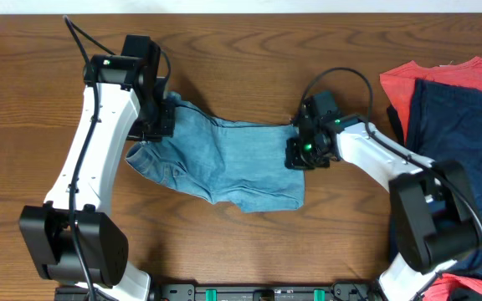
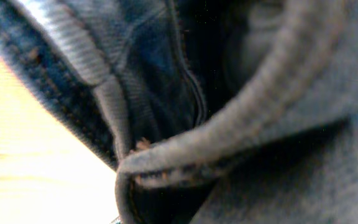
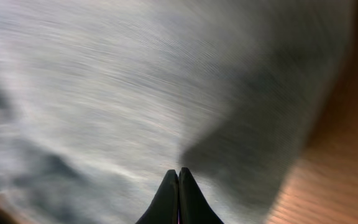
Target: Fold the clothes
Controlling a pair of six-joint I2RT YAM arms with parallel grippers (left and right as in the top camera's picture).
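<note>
Denim jeans (image 1: pixel 224 163) — seam stitching (image 2: pixel 188 81) left-wrist only

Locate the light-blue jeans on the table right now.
In the overhead view the jeans lie mid-table, between the left gripper and the right gripper, left of the navy garment.
</note>
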